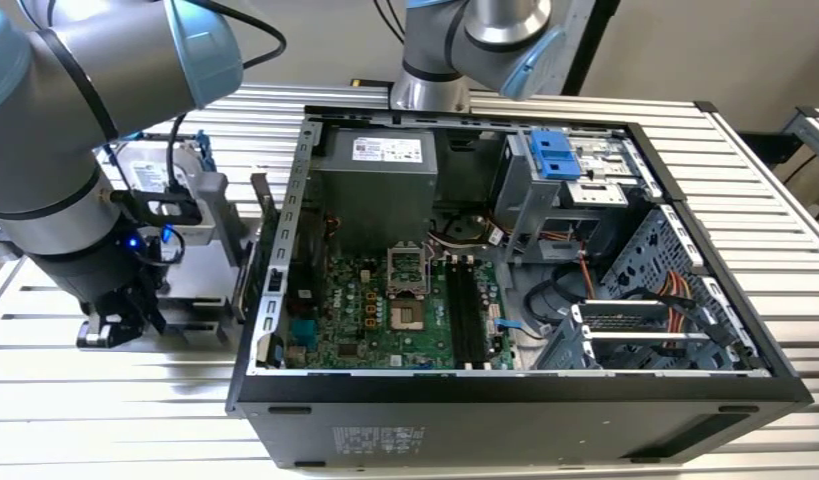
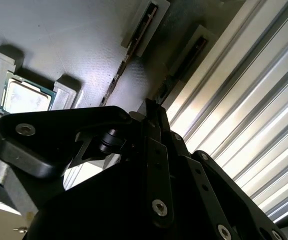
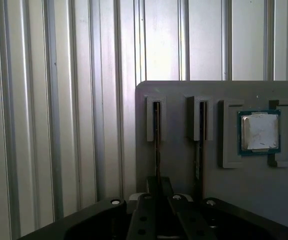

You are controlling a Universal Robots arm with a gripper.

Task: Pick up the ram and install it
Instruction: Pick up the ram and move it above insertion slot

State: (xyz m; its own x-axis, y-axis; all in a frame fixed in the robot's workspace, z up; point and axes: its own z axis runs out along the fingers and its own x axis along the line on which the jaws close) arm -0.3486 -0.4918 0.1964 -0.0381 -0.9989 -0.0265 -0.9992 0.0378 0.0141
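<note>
Gripper (image 3: 159,184) clenched on ram (image 3: 156,142) upright in gray holder (image 3: 178,160); processor chip (image 3: 259,131) seated nearby.

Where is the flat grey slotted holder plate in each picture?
Exterior view: flat grey slotted holder plate at the exterior view's left, beside the black computer case.
First wrist view: plate beyond the black gripper, bearing a square silver chip.
Second wrist view: plate beyond the gripper, chip on it.
Shared landmark: ribbed metal table.

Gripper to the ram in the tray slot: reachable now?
Likely yes. In the first wrist view the gripper hangs right by the ram, in line with its edge as it stands slotted in the grey tray. Nothing covers it; the processor lies off to one side.
</note>
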